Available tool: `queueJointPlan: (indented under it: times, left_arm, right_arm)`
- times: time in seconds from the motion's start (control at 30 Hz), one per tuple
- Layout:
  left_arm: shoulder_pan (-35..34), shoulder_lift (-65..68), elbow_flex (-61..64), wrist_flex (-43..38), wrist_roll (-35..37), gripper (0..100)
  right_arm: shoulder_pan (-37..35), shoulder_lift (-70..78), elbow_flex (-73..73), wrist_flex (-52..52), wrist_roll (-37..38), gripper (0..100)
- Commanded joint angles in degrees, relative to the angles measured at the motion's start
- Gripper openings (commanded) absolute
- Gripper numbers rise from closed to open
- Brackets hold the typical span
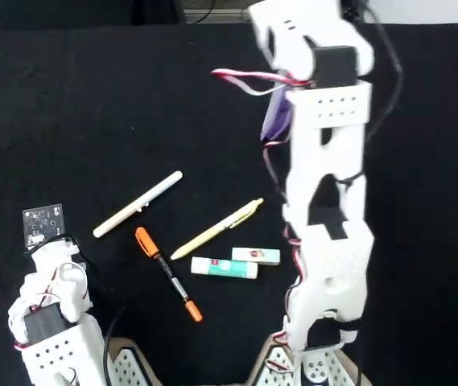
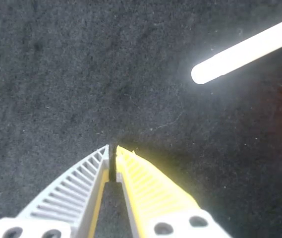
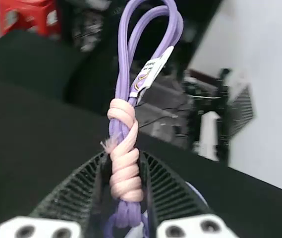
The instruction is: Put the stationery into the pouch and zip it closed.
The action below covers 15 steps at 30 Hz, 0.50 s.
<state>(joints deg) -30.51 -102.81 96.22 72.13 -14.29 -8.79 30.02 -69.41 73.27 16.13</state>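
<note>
Right tool (image 3: 123, 173) pinches the knotted cord (image 3: 122, 148) of a purple pouch (image 1: 277, 117) hanging beyond the yellow pen (image 1: 216, 229). The pouch is probably soft and light. Left tool (image 2: 112, 153), pressed together and empty, sits well apart from that pen. The pen looks stiff and is best gripped mid-barrel.

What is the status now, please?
Left gripper shut, empty, near table. Right gripper shut on pouch cord. White pen, yellow pen, orange marker on table.

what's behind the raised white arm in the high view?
A purple fabric sliver, likely the pouch, peeks out at its edge; the raised white arm covers the rest, zip included.
</note>
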Motion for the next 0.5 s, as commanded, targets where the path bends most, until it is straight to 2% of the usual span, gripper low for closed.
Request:
queueJointPlan:
  times: [0.0,0.3,0.47]
  left_arm:
    - [-0.22,0.09,1.27,0.09,0.62,3]
    - [-0.22,0.09,1.27,0.09,0.62,3]
    - [-0.22,0.09,1.27,0.09,0.62,3]
  right_arm:
    - [-8.00,-4.35,-0.40,5.45,-0.53,1.1]
    - [-17.23,-4.00,-0.04,13.27,-0.53,1.1]
    - [-24.88,-3.30,-0.13,19.43,-0.53,1.1]
